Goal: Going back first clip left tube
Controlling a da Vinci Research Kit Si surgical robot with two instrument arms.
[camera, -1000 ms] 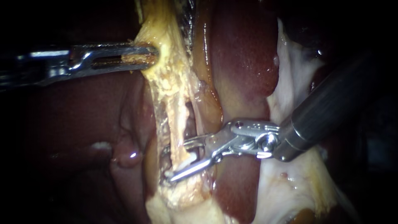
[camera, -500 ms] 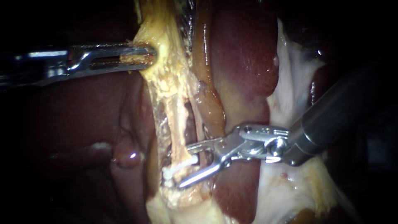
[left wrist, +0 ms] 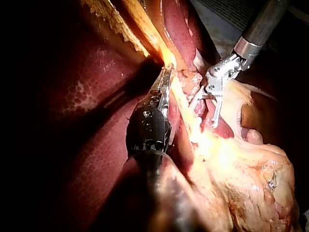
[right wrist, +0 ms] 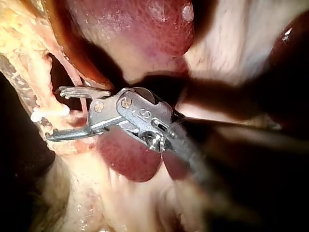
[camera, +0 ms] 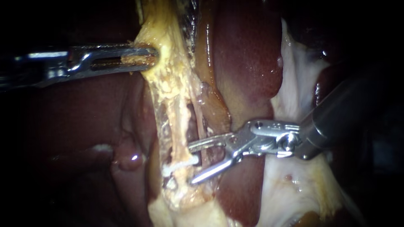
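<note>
My left instrument (camera: pixel 145 56) comes in from the left, its jaws shut on the yellowish tissue (camera: pixel 168 84) high in the endoscope view and holding it taut. Below it the pale left tube (camera: pixel 183 126) runs down, crossed by a white clip (camera: pixel 181 165). My right instrument (camera: pixel 191 164) comes in from the right with its jaws open. The jaw tips stand either side of the clip's right end and do not grip it. The right wrist view shows the same open jaws (right wrist: pixel 54 114) around the clip (right wrist: pixel 46 115). In the left wrist view my left instrument (left wrist: pixel 165 81) holds the tissue, with my right instrument (left wrist: pixel 206 112) beyond it.
An orange-brown tube (camera: pixel 212 105) runs beside the left tube, on its right. Dark red liver (camera: pixel 248 54) lies behind both. White membrane (camera: pixel 294 84) passes under my right instrument's shaft. More liver (camera: pixel 84 122) fills the left side.
My right instrument has drawn back to the right, off the left tube, with its jaws still open. The white clip stays on the tube. My left instrument has held still.
</note>
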